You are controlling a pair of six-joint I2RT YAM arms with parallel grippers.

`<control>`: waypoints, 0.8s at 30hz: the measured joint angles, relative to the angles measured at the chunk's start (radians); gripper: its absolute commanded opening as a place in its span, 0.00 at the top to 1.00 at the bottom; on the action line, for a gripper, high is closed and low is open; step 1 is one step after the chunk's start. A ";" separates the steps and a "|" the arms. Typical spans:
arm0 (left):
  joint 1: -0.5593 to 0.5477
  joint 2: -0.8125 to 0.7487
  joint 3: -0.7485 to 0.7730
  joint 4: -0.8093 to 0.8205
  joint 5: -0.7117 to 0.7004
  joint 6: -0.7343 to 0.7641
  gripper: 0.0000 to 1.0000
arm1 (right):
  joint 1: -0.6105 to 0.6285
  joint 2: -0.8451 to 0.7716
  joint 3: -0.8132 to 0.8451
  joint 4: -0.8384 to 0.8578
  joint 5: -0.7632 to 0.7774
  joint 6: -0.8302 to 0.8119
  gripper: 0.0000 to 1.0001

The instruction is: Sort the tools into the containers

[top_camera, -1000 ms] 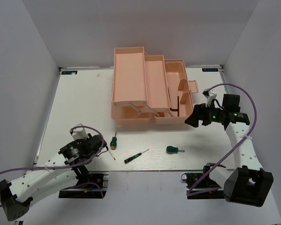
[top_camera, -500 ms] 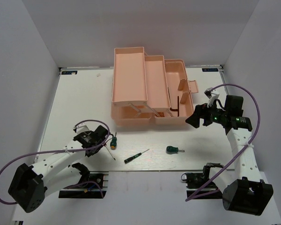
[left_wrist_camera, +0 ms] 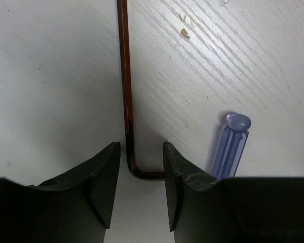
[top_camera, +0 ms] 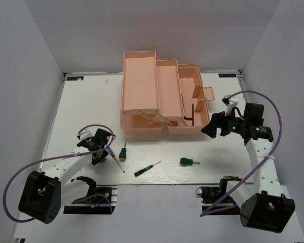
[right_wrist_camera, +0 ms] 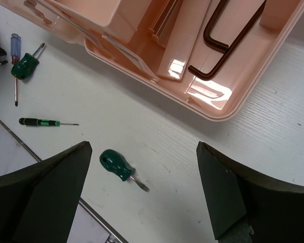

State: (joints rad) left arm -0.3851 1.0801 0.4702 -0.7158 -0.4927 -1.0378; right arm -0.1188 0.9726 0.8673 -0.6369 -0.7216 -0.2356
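A dark L-shaped hex key [left_wrist_camera: 124,76] lies flat on the white table, its bend between the half-open jaws of my left gripper [left_wrist_camera: 141,147], which do not clamp it. A blue-handled screwdriver [left_wrist_camera: 232,144] lies just right of the right finger. In the top view my left gripper [top_camera: 102,147] is low at the table's front left, beside a green-orange screwdriver [top_camera: 123,152]. A thin black-green screwdriver [top_camera: 144,169] and a stubby green screwdriver [right_wrist_camera: 116,166] lie near the front edge. My right gripper [right_wrist_camera: 143,147] hangs wide open and empty above the stubby one. The pink toolbox [top_camera: 162,101] stands open.
Two dark hex keys [right_wrist_camera: 223,45] lie in the toolbox's bottom tray [right_wrist_camera: 213,109]. Its upper trays [top_camera: 139,81] are folded out to the left and back. The table's front edge [top_camera: 157,183] runs close in front of the loose tools.
My left arm has swung forward and lowered its gripper over the hex key. The right arm barely moved. No tool has shifted.
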 measured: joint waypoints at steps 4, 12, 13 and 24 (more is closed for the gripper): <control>0.034 0.020 0.007 0.019 0.022 0.033 0.58 | -0.007 0.000 0.000 0.000 0.000 0.000 0.10; 0.081 0.057 0.016 0.102 0.069 0.073 0.99 | -0.024 -0.015 0.000 0.000 0.000 0.001 0.10; 0.084 0.054 0.015 0.105 0.073 0.077 1.00 | -0.026 -0.017 0.000 0.000 0.000 0.001 0.10; 0.094 -0.080 -0.003 0.013 0.131 0.092 1.00 | -0.050 -0.018 0.000 -0.001 -0.027 0.012 0.10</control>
State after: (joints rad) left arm -0.2909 0.9997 0.4671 -0.7025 -0.3614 -0.9455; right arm -0.1684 0.9546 0.8673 -0.6376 -0.7490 -0.2234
